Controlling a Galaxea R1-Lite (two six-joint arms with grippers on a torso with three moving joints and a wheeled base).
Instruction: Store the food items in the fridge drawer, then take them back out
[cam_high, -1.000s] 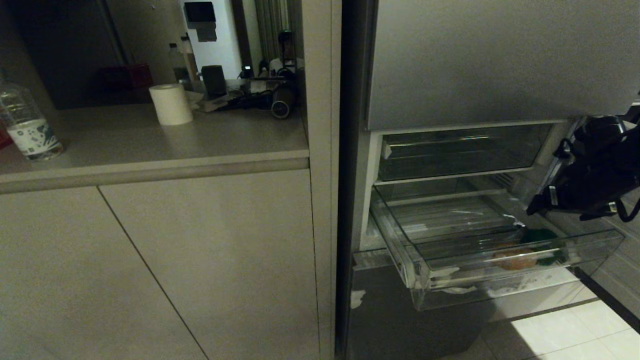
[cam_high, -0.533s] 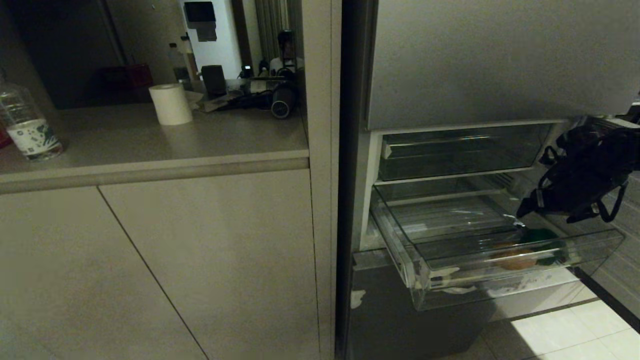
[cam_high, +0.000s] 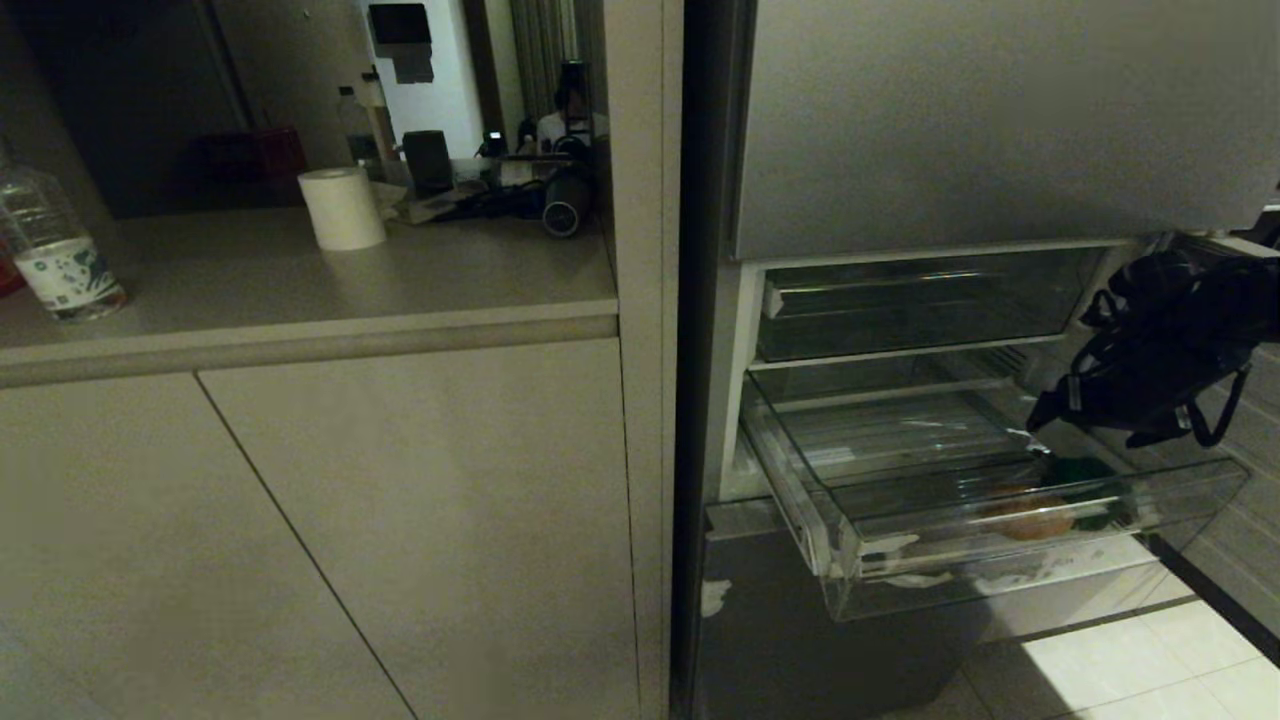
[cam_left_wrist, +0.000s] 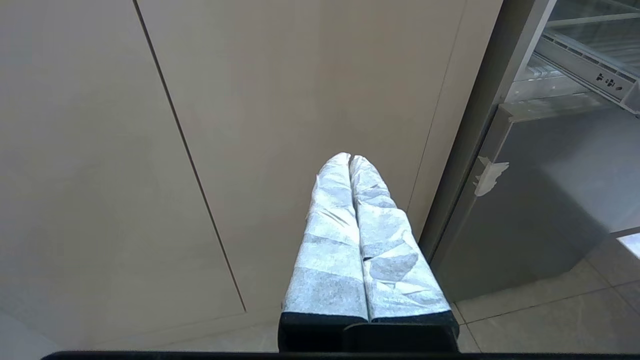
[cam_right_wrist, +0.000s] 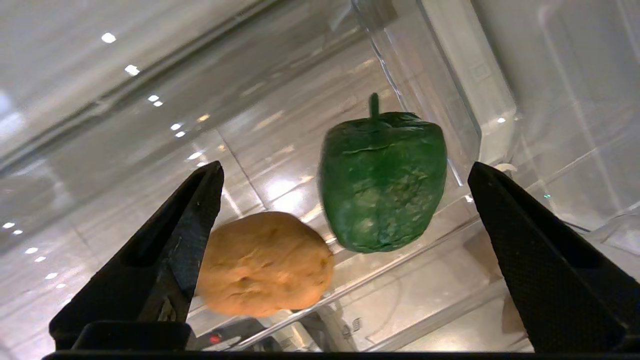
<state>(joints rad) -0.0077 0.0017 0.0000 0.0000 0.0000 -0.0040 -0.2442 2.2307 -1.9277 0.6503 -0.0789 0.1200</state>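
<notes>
The fridge drawer (cam_high: 1000, 520) stands pulled out at the lower right of the head frame, a clear bin with white sticker scraps on its front lip. Inside it, toward its right end, sit the two food items: the green pepper (cam_high: 1085, 478) further back and the orange-brown piece (cam_high: 1030, 518) just in front of it, close against the drawer's front wall.

Above the drawer's right end, at the right edge of the head frame, hangs the right gripper (cam_high: 1050, 410), a dark mass tilted down toward the bin, apart from both items. In the right wrist view its two black fingers (cam_right_wrist: 165, 260) are spread wide, one at lower left and one at lower right of that frame, with nothing between them but air. Framed in that gap lie the green pepper (cam_right_wrist: 382, 182), at centre right with its stem pointing to the top of the frame, and the orange-brown piece (cam_right_wrist: 265, 265) at lower centre, the two just beside each other on the clear floor.

In the left wrist view the left gripper (cam_left_wrist: 350, 160) sits at the bottom centre, its white-wrapped fingers pressed together, holding nothing, facing a beige cabinet door (cam_left_wrist: 225, 125).

At the upper left of the head frame, a countertop (cam_high: 300, 290) carries a water bottle (cam_high: 55, 250) and a paper roll (cam_high: 342, 208). Above the drawer sits a shallower clear tray (cam_high: 920, 305).
</notes>
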